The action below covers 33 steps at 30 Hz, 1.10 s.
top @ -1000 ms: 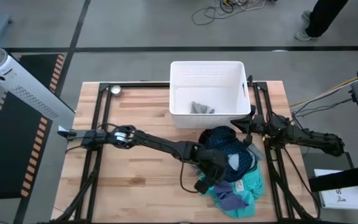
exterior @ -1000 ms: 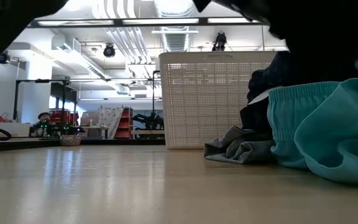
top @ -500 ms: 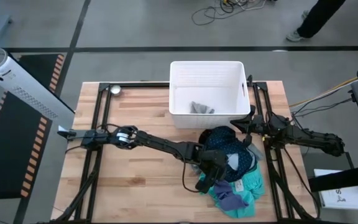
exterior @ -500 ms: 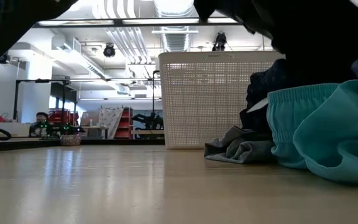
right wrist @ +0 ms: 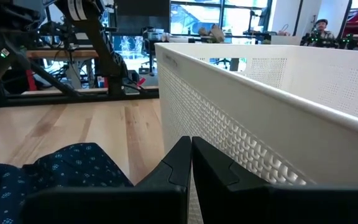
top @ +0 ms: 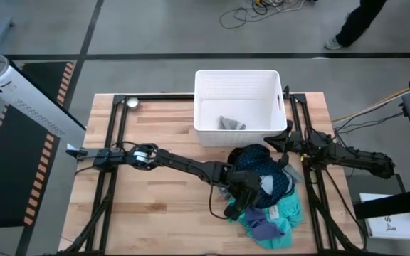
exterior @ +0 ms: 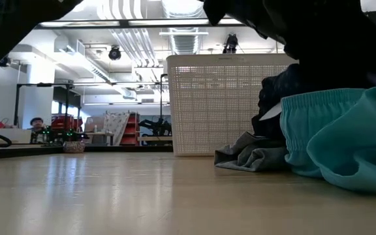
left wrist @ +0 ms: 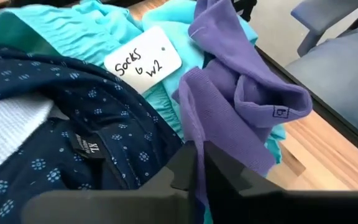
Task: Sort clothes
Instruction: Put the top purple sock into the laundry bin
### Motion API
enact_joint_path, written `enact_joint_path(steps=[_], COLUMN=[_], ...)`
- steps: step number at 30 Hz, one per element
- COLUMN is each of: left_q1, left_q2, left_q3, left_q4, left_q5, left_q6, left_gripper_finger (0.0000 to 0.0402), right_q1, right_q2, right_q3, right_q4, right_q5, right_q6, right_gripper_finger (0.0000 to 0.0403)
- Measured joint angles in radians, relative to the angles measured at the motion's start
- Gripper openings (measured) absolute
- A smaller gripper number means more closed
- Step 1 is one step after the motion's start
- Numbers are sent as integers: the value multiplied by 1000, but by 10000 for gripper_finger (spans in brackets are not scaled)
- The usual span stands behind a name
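Two dark jointed arms, black cables, matte black tapered fingers point(left wrist: 191, 171).

The bench point(top: 155, 199) carries a basket point(top: 237, 78) at its far middle, with one garment point(top: 230, 124) lying inside it. Just in front of the basket, toward the right side, sits a pile of clothes point(top: 265, 195): a patterned shirt point(top: 258, 167) nearest the basket, shorts point(top: 287, 213) in front of it with a label point(left wrist: 143, 59) on them, and a small sock point(top: 264, 229) on top of the shorts at the near edge. The left gripper point(top: 235, 208) rests at the pile's left edge, its arm reaching across from the bench's left side. The right gripper point(top: 276, 142) lies beside the basket's right front corner, just behind the pile. A person's legs point(top: 351, 25) stand on the floor beyond the bench, far right.
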Motion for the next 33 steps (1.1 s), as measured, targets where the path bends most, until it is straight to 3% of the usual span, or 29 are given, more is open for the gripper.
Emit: enact_joint_path(steps=[6, 21, 33], left_q1=[3, 11, 113], left_q2=[-25, -266, -422], left_q3=[12, 16, 16], left_q4=[-39, -47, -49], left_q5=[-70, -291, -387], left_q6=[17, 16, 67], left_gripper_finger=[2, 0, 0], right_q1=[0, 0, 0], right_q2=[0, 0, 0], right_q3=[0, 0, 0], right_q4=[-1, -3, -4], right_q5=[0, -1, -1], right_q6=[4, 11, 11], right_gripper_finger=[0, 0, 0])
